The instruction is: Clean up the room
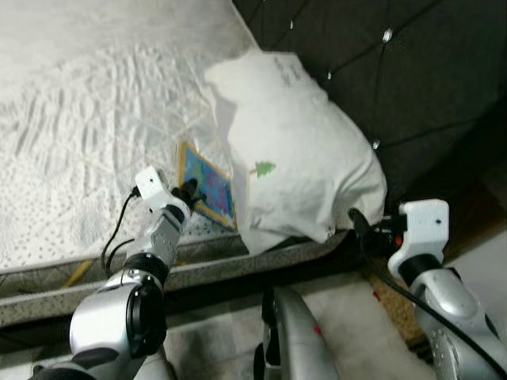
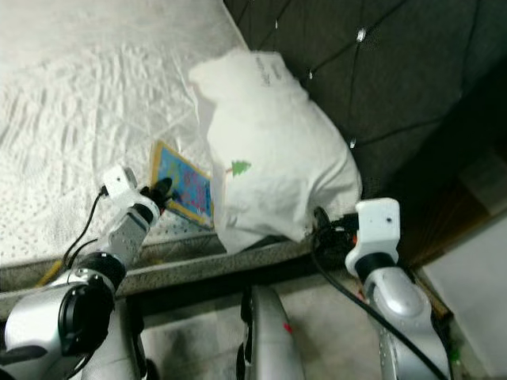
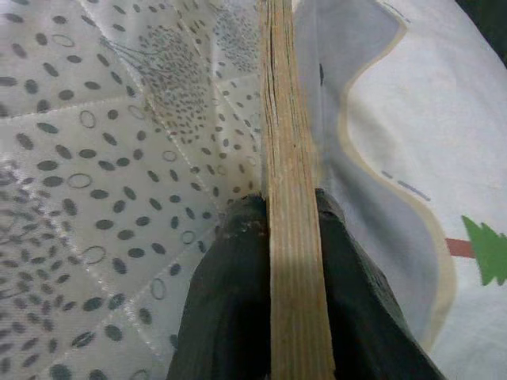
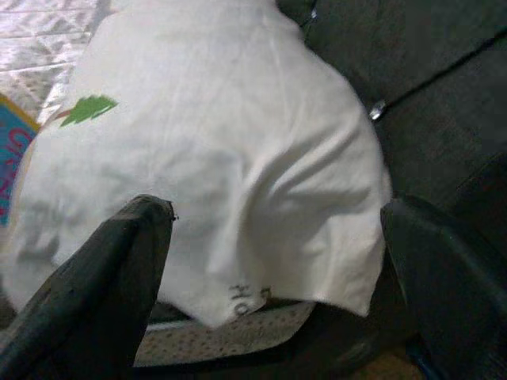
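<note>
A flat wooden-framed picture [image 1: 207, 184] with a blue and pink face is held upright over the white mattress [image 1: 87, 127], beside a white pillow [image 1: 297, 154] with a small green tree print. My left gripper [image 1: 188, 192] is shut on the near edge of the frame; in the left wrist view the wooden edge [image 3: 289, 237] runs between both black fingers [image 3: 230, 309]. My right gripper [image 1: 358, 220] stands open just off the pillow's lower right corner, its fingers [image 4: 103, 277] spread wide before the pillow [image 4: 222, 166].
A dark tufted headboard [image 1: 396, 71] rises behind the pillow. The bed's padded side rail [image 1: 206, 269] runs below the mattress edge. Pale floor [image 1: 348, 332] lies beside the bed, with brown flooring [image 1: 400, 309] to the right.
</note>
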Controlling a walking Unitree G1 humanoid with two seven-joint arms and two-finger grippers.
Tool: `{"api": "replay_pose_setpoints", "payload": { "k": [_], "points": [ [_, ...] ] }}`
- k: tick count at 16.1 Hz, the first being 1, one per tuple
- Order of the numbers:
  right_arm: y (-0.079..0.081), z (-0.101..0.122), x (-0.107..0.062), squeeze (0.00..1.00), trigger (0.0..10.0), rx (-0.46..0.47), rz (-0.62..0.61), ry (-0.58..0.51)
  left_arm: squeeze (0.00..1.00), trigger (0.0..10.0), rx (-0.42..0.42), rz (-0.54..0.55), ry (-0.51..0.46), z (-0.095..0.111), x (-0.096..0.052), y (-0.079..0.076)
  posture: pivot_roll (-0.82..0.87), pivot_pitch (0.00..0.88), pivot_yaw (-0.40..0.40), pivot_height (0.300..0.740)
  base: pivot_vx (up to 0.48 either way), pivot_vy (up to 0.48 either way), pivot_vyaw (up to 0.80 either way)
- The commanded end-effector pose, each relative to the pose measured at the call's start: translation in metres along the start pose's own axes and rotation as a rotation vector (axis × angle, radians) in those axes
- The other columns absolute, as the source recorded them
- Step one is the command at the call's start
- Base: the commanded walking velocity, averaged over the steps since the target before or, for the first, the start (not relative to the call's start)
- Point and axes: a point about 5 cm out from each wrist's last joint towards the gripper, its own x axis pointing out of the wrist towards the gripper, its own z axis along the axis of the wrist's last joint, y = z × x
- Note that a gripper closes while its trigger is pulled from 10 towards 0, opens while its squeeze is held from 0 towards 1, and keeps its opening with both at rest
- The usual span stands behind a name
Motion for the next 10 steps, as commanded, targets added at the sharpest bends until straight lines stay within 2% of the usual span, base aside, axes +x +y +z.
{"api": "replay_pose_setpoints", "payload": {
  "k": [1, 4, 5, 6, 10],
  "points": [
    [0.001, -0.001, -0.002, 0.00, 10.0, 0.005, 0.013, 0.013, 0.00, 10.0, 0.025, 0.025, 0.068, -0.014, -0.002, 0.002, -0.29, 0.110, -0.148, 0.526, 0.000, 0.000, 0.00],
    [0.021, -0.005, -0.006, 0.00, 10.0, 0.078, 0.184, 0.053, 0.00, 10.0, 0.044, 0.096, 0.087, -0.013, -0.006, 0.016, -0.28, 0.109, -0.144, 0.526, 0.000, 0.000, 0.00],
    [0.027, -0.005, -0.006, 0.00, 10.0, 0.091, 0.236, 0.060, 0.25, 10.0, 0.038, 0.115, 0.094, -0.013, -0.007, 0.020, -0.28, 0.107, -0.142, 0.526, 0.000, 0.000, 0.00],
    [0.030, -0.004, -0.006, 0.00, 10.0, 0.092, 0.257, 0.059, 1.00, 10.0, 0.052, 0.147, 0.120, -0.014, -0.008, 0.025, -0.27, 0.104, -0.140, 0.526, 0.000, 0.000, 0.00],
    [0.026, -0.003, -0.002, 0.00, 10.0, 0.087, 0.240, 0.053, 1.00, 10.0, 0.095, 0.216, 0.149, -0.011, -0.011, 0.037, -0.27, 0.095, -0.129, 0.526, 0.000, 0.000, 0.00]
  ]
}}
